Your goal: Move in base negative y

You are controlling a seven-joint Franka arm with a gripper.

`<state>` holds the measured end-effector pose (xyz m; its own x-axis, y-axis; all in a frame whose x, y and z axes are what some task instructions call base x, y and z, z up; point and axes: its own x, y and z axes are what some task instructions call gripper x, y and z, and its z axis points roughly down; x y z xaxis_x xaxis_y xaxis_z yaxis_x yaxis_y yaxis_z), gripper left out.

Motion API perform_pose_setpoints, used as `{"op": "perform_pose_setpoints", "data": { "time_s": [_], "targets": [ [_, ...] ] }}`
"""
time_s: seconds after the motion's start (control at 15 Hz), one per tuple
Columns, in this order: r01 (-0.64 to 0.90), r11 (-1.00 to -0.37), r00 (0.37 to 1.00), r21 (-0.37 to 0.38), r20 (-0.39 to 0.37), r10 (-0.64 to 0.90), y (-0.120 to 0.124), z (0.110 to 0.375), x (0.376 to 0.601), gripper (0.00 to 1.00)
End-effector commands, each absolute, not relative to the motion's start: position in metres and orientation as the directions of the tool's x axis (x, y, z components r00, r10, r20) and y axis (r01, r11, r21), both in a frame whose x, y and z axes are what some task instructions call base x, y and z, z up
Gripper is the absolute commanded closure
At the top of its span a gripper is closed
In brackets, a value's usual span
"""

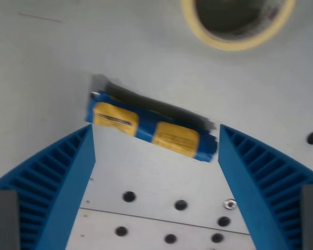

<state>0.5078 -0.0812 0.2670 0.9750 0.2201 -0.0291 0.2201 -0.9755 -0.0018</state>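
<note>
A downward view from the robot's wrist shows a pale grey metal desk (52, 67) dotted with small dark screw holes. Two ribbed blue fingers (68, 177) rise from the bottom corners, one at the wrist view's left and one at its right, angled away from each other. The jaws stand wide apart and released, gripping nothing; the gripper (155, 140) is centred over bare desk just below a small package.

That package, a blue packet (151, 127) with two yellow labels, lies flat on the desk, tilted so its left end sits higher in the picture than its right. It spans most of the gap between the fingertips, with its right end close to the right finger. Whether it touches either finger is unclear, since the picture is slightly blurred. A dark shadow runs along its upper edge.

At the top of the view, cut off by the frame, is a roll of cream-coloured tape (235, 36), lying flat with its dark centre hole facing up, well apart from the packet.

The task names no object, only a sideways move of the arm. The open jaws suit that: nothing needs carrying. The packet lying between the fingers could be nudged if the arm travels low.
</note>
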Motion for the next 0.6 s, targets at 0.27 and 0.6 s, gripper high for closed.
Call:
{"op": "perform_pose_setpoints", "data": {
  "time_s": [0.27,0.6],
  "targets": [
    [0.237,-0.972,0.972,0.001,-0.012,0.236,-0.111,0.27,0.497,0.0],
    [0.237,-0.972,0.972,0.001,-0.012,0.236,-0.137,0.27,0.492,0.0]
  ]
}}
